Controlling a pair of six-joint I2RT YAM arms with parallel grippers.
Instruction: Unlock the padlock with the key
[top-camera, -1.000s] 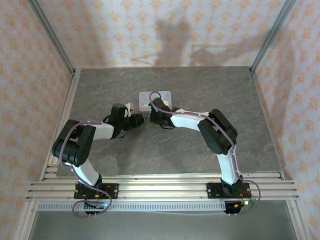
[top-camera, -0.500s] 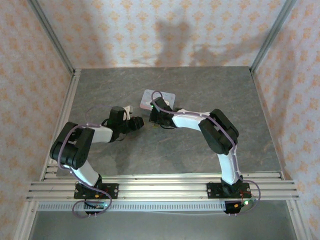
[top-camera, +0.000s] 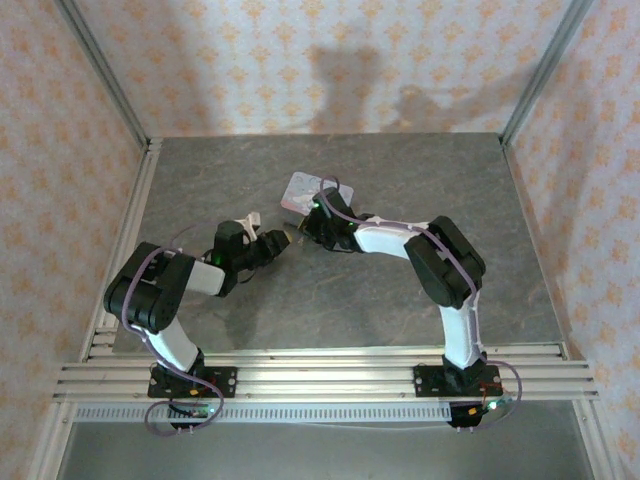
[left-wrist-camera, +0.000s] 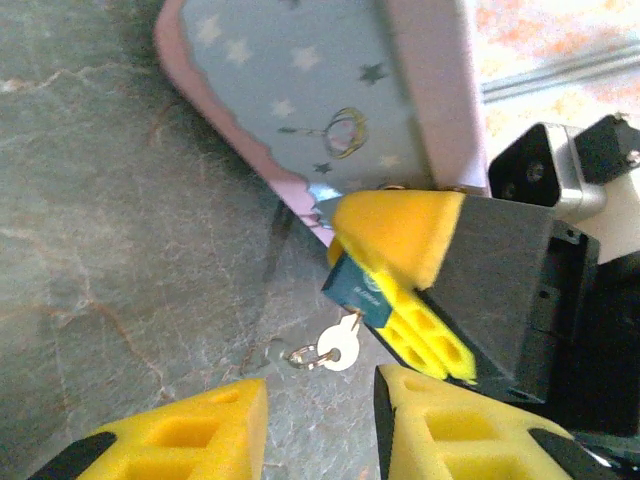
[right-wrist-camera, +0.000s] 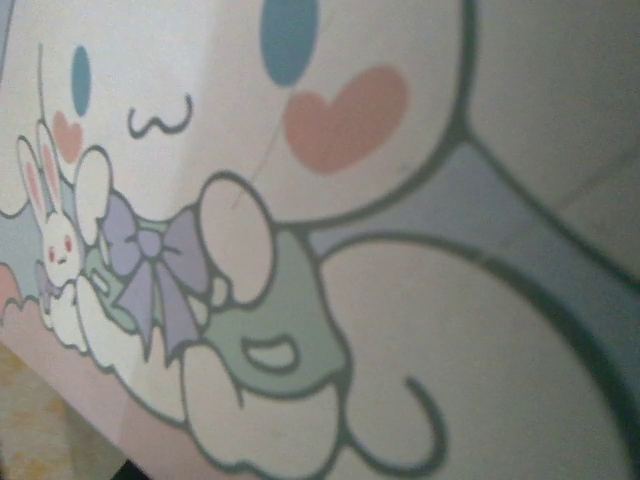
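From above, the left gripper (top-camera: 278, 243) and the right gripper (top-camera: 312, 228) meet near the middle of the gray stone table (top-camera: 430, 190). Their tips are close together, with the right one at 2 o'clock from the left one. Just past the right gripper, at 12 o'clock from it, sits the pastel cartoon tin (top-camera: 300, 188), turned at a slant. The padlock and the key are too small to pick out from up here. The left wrist camera sees them well. The padlock (left-wrist-camera: 357, 288) is a tiny dark teal block with pale writing on its side. The right gripper's yellow fingers (left-wrist-camera: 400, 232) are squeezed tight on it, one above and one below. The key (left-wrist-camera: 343, 347) is thin, pale and shiny, with a round head and a little wire ring (left-wrist-camera: 303, 357) on it. It hangs at 7 o'clock from the padlock and touches its lower edge. I cannot tell if it is inside the keyhole. The left gripper's own two yellow fingers stand apart at the bottom edge, with nothing between them. The key is at 12 o'clock from that gap, near but not touching. The tin leans over the table at 11 o'clock from the padlock, blue with stars and a pink rim. The right wrist camera is very close to the tin. It shows a white cartoon puppy with a blue eye and a pink cheek. A small bunny with a purple bow is at 9 o'clock.
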